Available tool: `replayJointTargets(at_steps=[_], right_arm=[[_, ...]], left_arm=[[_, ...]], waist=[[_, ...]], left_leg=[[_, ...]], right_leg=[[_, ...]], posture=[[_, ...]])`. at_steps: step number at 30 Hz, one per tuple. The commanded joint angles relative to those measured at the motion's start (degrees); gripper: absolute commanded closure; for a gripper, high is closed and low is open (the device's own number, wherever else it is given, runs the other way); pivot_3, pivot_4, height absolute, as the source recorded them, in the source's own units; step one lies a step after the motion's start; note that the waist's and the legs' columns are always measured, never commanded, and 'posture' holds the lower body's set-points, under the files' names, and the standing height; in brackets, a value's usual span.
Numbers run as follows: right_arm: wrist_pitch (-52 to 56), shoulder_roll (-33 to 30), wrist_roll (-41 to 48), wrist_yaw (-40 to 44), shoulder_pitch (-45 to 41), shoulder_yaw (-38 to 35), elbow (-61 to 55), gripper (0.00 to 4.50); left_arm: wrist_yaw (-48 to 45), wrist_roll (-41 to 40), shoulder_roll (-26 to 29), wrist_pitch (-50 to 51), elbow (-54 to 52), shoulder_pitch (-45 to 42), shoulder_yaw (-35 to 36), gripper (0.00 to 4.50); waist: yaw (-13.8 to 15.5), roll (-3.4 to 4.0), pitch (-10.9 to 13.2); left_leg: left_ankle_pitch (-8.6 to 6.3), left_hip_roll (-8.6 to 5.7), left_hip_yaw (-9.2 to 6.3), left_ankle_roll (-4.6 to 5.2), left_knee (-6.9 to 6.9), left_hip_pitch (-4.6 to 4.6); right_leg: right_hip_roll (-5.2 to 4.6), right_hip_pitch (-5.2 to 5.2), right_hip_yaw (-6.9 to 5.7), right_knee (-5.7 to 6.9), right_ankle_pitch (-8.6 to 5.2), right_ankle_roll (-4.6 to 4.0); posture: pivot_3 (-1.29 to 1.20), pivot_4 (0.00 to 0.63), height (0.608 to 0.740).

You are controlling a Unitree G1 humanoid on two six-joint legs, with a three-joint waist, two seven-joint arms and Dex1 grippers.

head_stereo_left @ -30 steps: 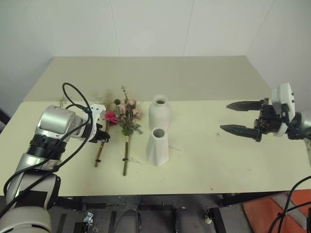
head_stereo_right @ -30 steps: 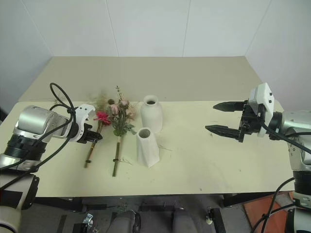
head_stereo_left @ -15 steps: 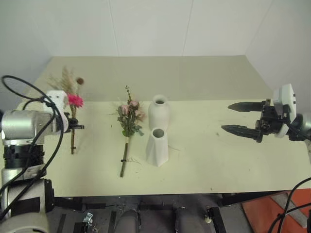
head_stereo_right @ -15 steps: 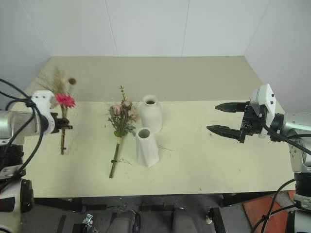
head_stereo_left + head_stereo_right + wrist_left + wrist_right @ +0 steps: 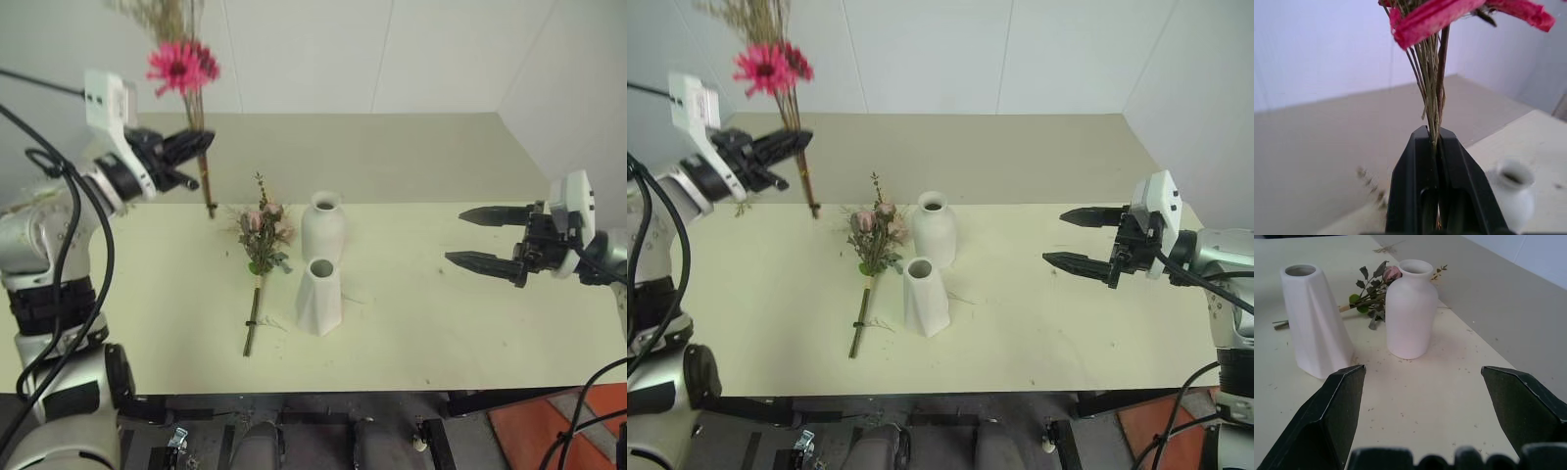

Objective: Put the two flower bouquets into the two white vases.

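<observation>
The pink daisy bouquet [image 5: 186,88] is up in the air, pinched by its stems in the left gripper [image 5: 191,147], so next the stems must go down into the round vase [image 5: 322,227] or the pointy vase [image 5: 318,296], while the rose bouquet [image 5: 261,245] lies on the table [image 5: 421,333] and the right gripper [image 5: 480,238] waits, spread wide.

The left gripper [image 5: 193,147] has swung up off the table [image 5: 411,323], carrying the daisy bouquet [image 5: 183,67] with it; the bouquet (lying flat a second ago, beside the rose bouquet [image 5: 260,245]) now stands nearly upright in the air, stem end clear of the tabletop.
</observation>
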Motion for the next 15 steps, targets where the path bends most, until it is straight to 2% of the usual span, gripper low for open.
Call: replayJointTargets(at_steps=[1, 9, 15], right_arm=[[0.54, -0.43, 2.04, -1.21, 0.65, -2.81, -3.14, 0.0], [2.61, -0.58, 4.11, -5.12, 4.63, -5.61, -8.49, 0.0], [4.3, -0.91, 5.58, -7.5, 8.1, -8.24, -12.1, 0.0]], left_arm=[[-4.15, -2.17, -2.9, -6.25, 3.48, -4.86, -1.32, 4.49], [-11.46, 2.46, -10.39, -17.98, 18.93, -13.2, -9.33, 4.49], [-14.83, 4.7, -14.26, -23.35, 26.84, -16.77, -11.98, 4.49]], waist=[[0.04, 0.0, 0.0], [-0.02, -0.01, 0.0], [-0.14, -0.01, 0.0]], left_leg=[[0.0, 0.0, 0.0, 0.0, 0.0, -0.01], [0.0, -0.02, 0.0, 0.01, 0.04, -0.02], [0.0, -0.02, 0.0, 0.02, 0.04, -0.04]], right_leg=[[0.01, 0.0, -0.01, -0.01, 0.0, 0.0], [0.02, 0.01, 0.0, -0.01, 0.0, 0.01], [0.04, -0.01, 0.03, -0.02, 0.0, 0.01]], posture=[[0.0, 0.15, 0.74], [0.0, 0.15, 0.74], [0.0, 0.15, 0.74]])
